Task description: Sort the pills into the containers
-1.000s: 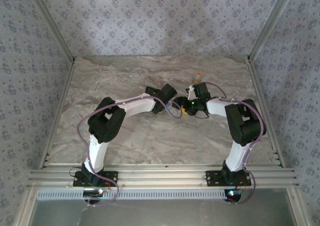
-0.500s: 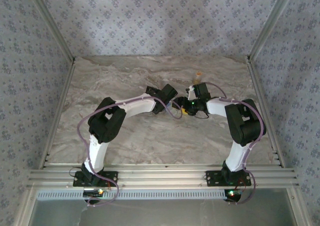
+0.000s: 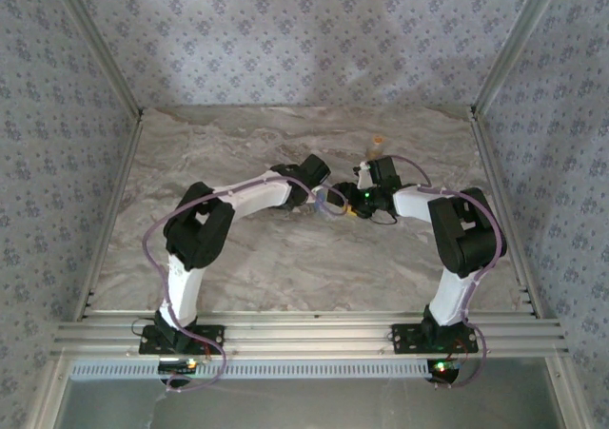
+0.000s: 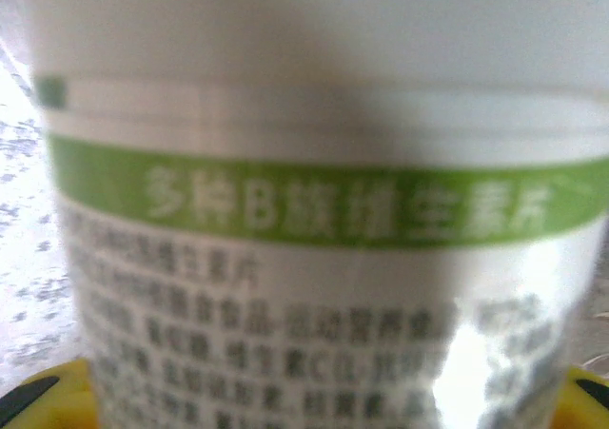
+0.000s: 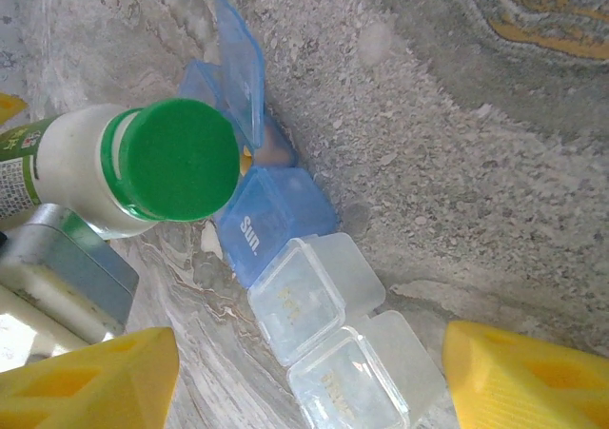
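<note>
Green-capped bottle (image 5: 133,167) in half-open L gripper (image 4: 304,396)

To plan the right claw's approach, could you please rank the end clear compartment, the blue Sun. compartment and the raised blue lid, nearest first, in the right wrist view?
1. End clear compartment, between the fingertips of the right claw.
2. Blue Sun. compartment, mid-row, beside the green-capped bottle.
3. Raised blue lid, far end.

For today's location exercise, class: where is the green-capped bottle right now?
In the right wrist view, the green-capped bottle is upper left, held in the left tool, its cap beside the blue pill box.
</note>
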Available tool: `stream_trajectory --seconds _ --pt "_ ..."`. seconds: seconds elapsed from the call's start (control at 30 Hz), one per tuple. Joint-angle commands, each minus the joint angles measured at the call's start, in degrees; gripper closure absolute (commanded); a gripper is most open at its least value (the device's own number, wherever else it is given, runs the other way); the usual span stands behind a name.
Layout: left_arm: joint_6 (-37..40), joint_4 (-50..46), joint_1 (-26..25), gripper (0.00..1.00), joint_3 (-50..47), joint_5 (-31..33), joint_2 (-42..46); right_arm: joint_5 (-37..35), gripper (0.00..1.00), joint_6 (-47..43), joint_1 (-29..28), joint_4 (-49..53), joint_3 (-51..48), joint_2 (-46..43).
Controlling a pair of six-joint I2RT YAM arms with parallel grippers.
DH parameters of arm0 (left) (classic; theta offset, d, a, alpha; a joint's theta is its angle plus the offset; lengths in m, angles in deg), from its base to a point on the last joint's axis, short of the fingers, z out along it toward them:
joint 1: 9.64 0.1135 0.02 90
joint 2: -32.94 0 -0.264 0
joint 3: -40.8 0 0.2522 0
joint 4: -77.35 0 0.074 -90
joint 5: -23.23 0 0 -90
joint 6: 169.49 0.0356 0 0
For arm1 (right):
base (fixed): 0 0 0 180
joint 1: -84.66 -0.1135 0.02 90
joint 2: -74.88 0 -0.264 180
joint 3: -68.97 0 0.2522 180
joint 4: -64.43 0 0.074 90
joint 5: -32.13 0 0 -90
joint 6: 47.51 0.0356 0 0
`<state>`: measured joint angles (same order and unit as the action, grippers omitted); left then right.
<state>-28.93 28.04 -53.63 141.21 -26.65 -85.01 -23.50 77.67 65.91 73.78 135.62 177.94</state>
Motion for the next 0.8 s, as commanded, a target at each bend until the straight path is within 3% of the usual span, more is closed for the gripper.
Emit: stream_trajectory --seconds 0.0,0.57,0.77 --pt "-5.9 -2.9 1.0 1.0 1.2 -5.5 2.8 1.1 0.25 0.4 0.3 -0.3 0.3 -0.8" --pt "-19.0 8.1 4.1 1.0 -9.1 -23.4 12.2 0.2 0.25 0.1 0.3 -0.3 -0.2 -2.3" --pt "-27.5 22.3 7.5 1.0 -19.4 -38.7 21.9 -3.7 0.29 -2.8 0.0 4.6 0.6 -10.9"
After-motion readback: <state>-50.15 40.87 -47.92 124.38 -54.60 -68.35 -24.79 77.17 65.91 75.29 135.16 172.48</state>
